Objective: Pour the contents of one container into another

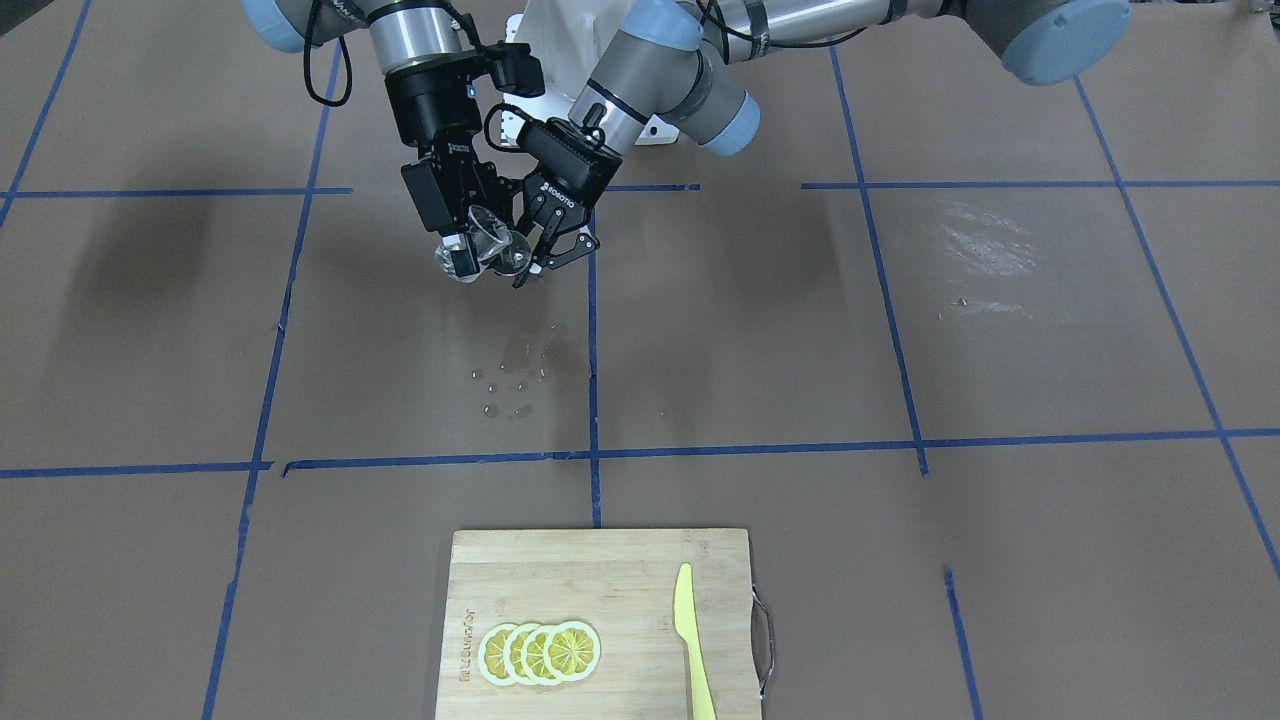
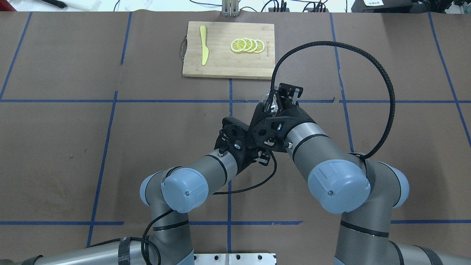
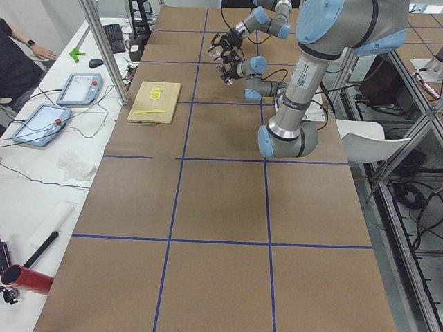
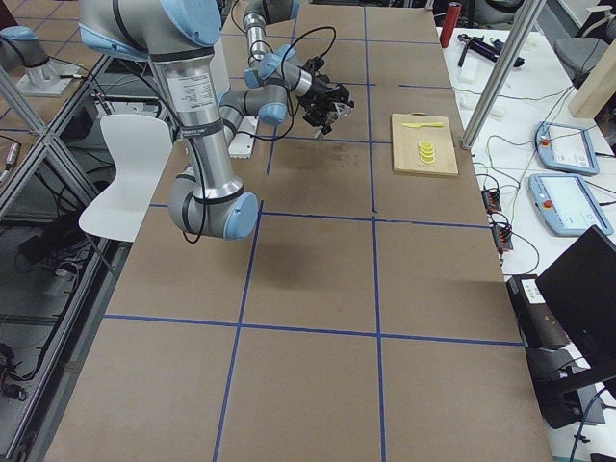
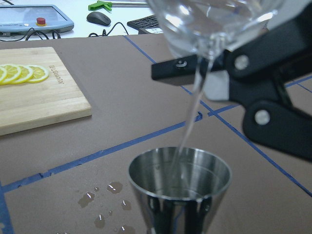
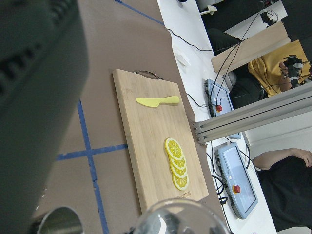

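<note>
My right gripper (image 1: pixel 465 250) is shut on the small clear glass (image 1: pixel 475 240) and holds it tilted in the air. A thin stream of water runs from the glass (image 5: pixel 214 24) into the steel jigger (image 5: pixel 179 178) just below it. My left gripper (image 1: pixel 540 262) is shut on that jigger (image 1: pixel 515 260) and holds it upright. The right gripper's black fingers (image 5: pixel 273 92) show behind the glass. In the right wrist view the glass rim (image 6: pixel 180 217) and the jigger's mouth (image 6: pixel 61 222) sit at the bottom edge. From overhead the glass (image 2: pixel 264 97) peeks past the right wrist, and the left gripper's fingers are partly hidden.
Water drops (image 1: pixel 515 380) lie on the brown paper below the grippers. A wooden cutting board (image 1: pixel 560 570) carries lemon slices (image 1: pixel 540 652) and a yellow knife (image 1: pixel 692 640) on the side of the table away from the robot. Blue tape lines cross the table.
</note>
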